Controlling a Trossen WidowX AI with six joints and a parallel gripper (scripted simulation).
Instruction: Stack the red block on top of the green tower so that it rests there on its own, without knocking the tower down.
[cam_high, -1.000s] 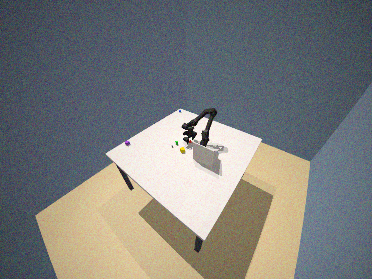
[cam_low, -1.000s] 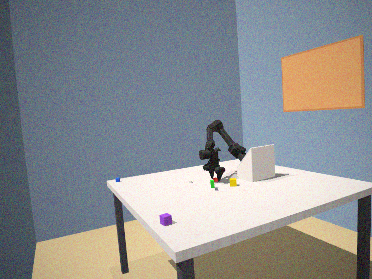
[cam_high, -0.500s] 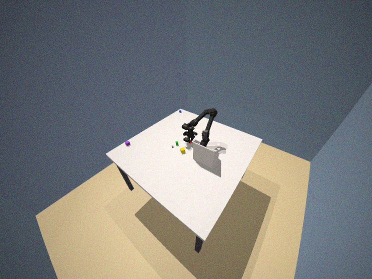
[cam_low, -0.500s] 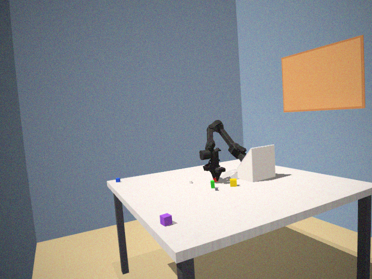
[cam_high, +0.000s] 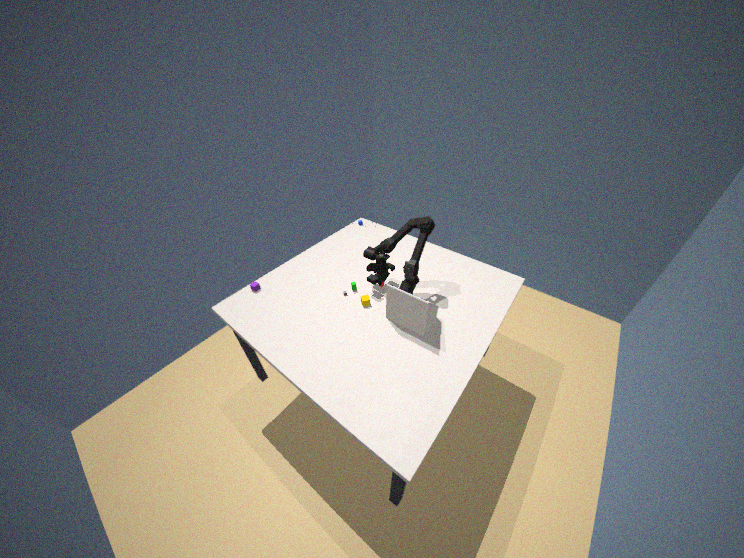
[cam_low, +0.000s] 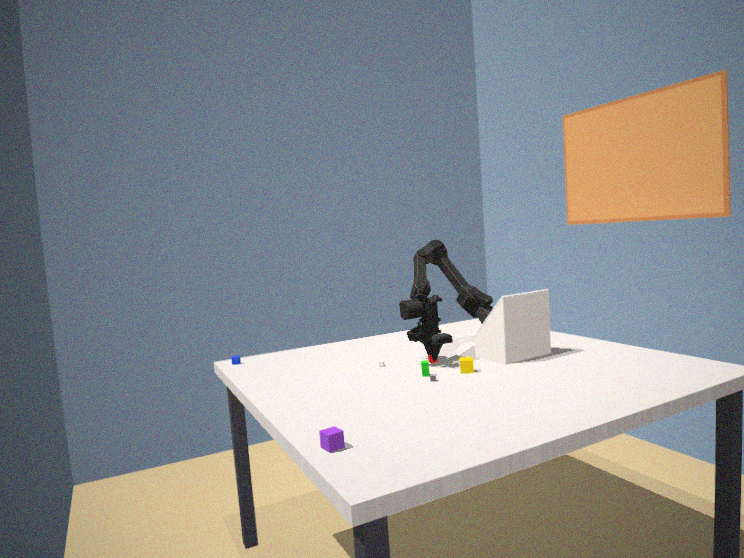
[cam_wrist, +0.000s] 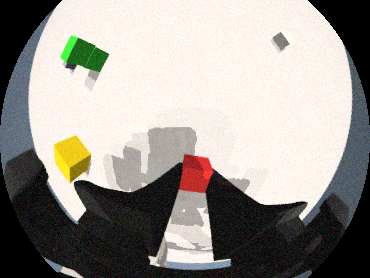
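White bench (cam_low: 540, 408), dark legs, sits on a tan floor (cam_high: 180, 468) against blue walls (cam_low: 240, 150). Orange board (cam_low: 647, 148) on the right-hand wall in the exterior view.

White wedge-shaped block (cam_low: 516, 327) stands on the bench just beside the arm's base, between the base and the bench's near edge in the top view.

Black arm (cam_low: 441, 270) is folded in an inverted V, wrist pointing straight down at the bench.

Pincer (cam_wrist: 193, 183) is narrow and clamped on the red block (cam_wrist: 197, 174): wrist view shows the block wedged between the two dark fingertips, top face visible. In the exterior view the red block (cam_low: 431, 358) shows only as a small red spot under the pincer (cam_low: 433, 351), at or just above the bench surface; can't tell whether it's lifted clear.

Purple cube (cam_low: 331, 438) sits well apart from everything else, near a bench edge.

Yellow cube (cam_low: 466, 364) is near the pincer, between the green tower and the wedge block in the exterior view.

Green tower (cam_low: 425, 368) stands upright, just beside the pincer, not touching it. In the wrist view the tower (cam_wrist: 85, 54) is upper left, well apart from the red block.

Blue cube (cam_low: 235, 359) at the far bench corner.

Tiny grey cube (cam_wrist: 280, 41) on open bench, apart from the rest.
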